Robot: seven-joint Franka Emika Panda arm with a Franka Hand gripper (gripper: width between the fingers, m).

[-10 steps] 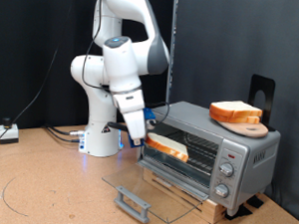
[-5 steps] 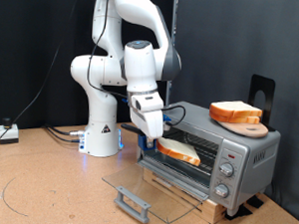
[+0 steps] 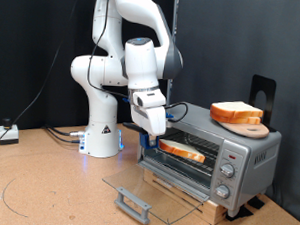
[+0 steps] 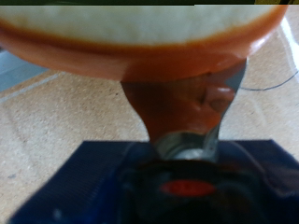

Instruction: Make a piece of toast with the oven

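The oven [image 3: 240, 154] stands at the exterior view's right with its glass door [image 3: 152, 185] dropped flat and the bar handle [image 3: 133, 204] toward the front. My gripper [image 3: 159, 136] is at the left edge of the oven opening, shut on a spatula that carries the piece of toast [image 3: 186, 151]. The toast lies nearly flat and reaches into the oven cavity. In the wrist view the toast [image 4: 140, 33] fills the far end on the spatula's metal blade. Two more alike slices lie stacked on a round wooden board [image 3: 252, 128] on top of the oven.
The oven sits on a wooden block on the brown table [image 3: 47, 188]. A black stand [image 3: 262, 92] rises behind the oven. The arm's white base [image 3: 101, 135] is behind the door. Cables and a small box [image 3: 5, 134] lie at the far left.
The gripper has carried the toast a little rightward at the oven opening.
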